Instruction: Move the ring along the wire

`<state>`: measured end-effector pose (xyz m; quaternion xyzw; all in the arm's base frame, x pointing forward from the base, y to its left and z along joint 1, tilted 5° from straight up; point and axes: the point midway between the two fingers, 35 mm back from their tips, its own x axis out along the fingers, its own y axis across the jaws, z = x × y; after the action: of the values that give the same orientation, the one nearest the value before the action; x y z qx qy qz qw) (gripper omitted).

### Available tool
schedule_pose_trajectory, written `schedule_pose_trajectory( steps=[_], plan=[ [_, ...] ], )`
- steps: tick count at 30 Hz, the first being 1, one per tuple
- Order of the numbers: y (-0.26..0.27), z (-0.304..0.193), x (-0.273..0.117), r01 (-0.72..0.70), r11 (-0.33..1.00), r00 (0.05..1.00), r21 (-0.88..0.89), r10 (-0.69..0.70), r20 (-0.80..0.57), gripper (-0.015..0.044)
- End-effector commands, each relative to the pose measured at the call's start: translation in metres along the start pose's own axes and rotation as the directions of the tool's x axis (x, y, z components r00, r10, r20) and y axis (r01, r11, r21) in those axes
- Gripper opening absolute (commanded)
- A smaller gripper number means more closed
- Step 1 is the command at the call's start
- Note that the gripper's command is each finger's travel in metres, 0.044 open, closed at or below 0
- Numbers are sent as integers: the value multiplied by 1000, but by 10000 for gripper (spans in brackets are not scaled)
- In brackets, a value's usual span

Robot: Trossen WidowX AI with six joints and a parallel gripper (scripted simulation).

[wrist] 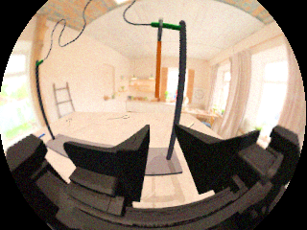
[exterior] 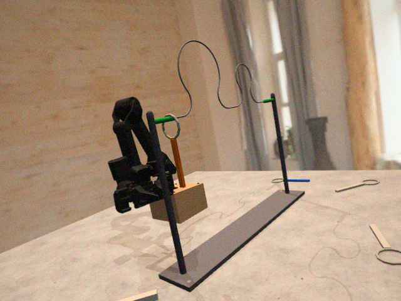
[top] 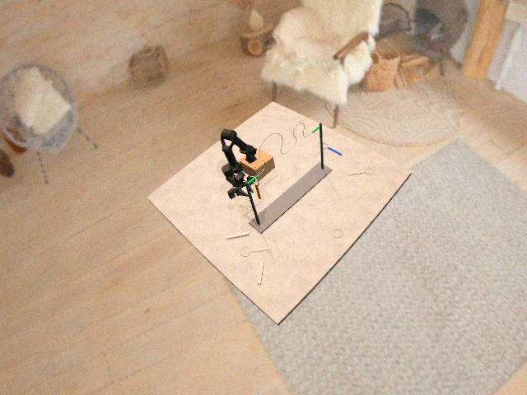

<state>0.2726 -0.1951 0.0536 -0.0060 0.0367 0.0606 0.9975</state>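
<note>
The ring (exterior: 178, 128) hangs on the near green part (exterior: 160, 120) (top: 252, 180) (wrist: 172, 27), beside the near post (exterior: 174, 228) (top: 255, 211) (wrist: 181, 72). Its orange handle (exterior: 178, 163) (top: 258, 191) (wrist: 158, 69) points down. My gripper (wrist: 162, 127) is partly open and empty. In the wrist view the handle stands above and beyond the gap between the fingertips; no finger is around it. The near post partly hides the gripper in the exterior view. The far green part (exterior: 268, 100) (top: 316, 128) is at the far post (exterior: 280, 145) (top: 321, 146).
The thin grey wire (exterior: 218, 71) curves high between the posts. The grey base strip (exterior: 233, 239) (top: 293, 196) joins them below. A wooden block (exterior: 191, 205) is at the arm's foot. A blue-handled ring (exterior: 298, 180) (top: 334, 151) and several pale loose pieces lie on the table.
</note>
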Motion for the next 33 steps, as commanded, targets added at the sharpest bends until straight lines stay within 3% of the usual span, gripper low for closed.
schedule_pose_trajectory(
  steps=[1, 6, 33],
  plan=[
    [-2, 21, 20, -10, 1000, 1000, 22, 9, 16, 160],
    [-1, 46, 42, -19, 998, 999, 55, 17, 35, 160],
    [-3, 48, 73, -19, 998, 999, 54, 17, 37, 160]
  ],
)
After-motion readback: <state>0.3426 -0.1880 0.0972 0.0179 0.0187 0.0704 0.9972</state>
